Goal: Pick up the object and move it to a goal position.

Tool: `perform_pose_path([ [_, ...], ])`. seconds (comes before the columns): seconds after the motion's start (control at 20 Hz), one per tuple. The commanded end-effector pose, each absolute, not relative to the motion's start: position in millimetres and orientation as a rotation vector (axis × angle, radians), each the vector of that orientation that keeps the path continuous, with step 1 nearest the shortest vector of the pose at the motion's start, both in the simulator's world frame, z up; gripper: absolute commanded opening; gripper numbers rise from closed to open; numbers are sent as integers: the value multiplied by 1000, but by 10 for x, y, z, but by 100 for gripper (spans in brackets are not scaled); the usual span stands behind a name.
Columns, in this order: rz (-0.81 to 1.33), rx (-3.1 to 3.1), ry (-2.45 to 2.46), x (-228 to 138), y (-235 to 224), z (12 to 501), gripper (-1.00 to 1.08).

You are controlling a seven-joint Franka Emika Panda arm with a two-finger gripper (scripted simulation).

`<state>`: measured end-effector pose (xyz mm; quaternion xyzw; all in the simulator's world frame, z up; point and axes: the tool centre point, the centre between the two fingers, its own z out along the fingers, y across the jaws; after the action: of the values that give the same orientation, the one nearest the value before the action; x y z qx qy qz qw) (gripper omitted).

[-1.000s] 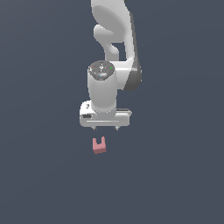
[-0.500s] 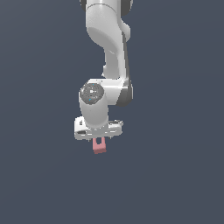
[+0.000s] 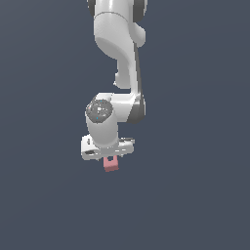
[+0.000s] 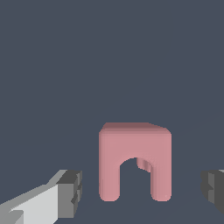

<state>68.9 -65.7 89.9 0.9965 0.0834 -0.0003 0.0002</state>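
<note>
pincer (image 4: 141,188) spread wide around pink block (image 4: 134,159); fingers clear of it

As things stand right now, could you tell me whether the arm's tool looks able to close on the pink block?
Probably yes. In the wrist view the pink block sits between the two open fingers, with a clear gap on each side and nothing else nearby. The exterior view shows the tool right above it.

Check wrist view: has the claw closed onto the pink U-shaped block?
No: both fingertips stand clear of the pink U-shaped block, with a gap on each side.
</note>
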Motion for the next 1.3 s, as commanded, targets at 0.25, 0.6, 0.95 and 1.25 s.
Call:
perform_pose_path([
  [0.25,0,3130,266,685,-655,655,100],
  [0.6,0,3130,269,687,-657,394,100],
  [0.95,0,3130,269,697,-658,397,-100],
  [1.25,0,3130,269,697,-658,397,-100],
])
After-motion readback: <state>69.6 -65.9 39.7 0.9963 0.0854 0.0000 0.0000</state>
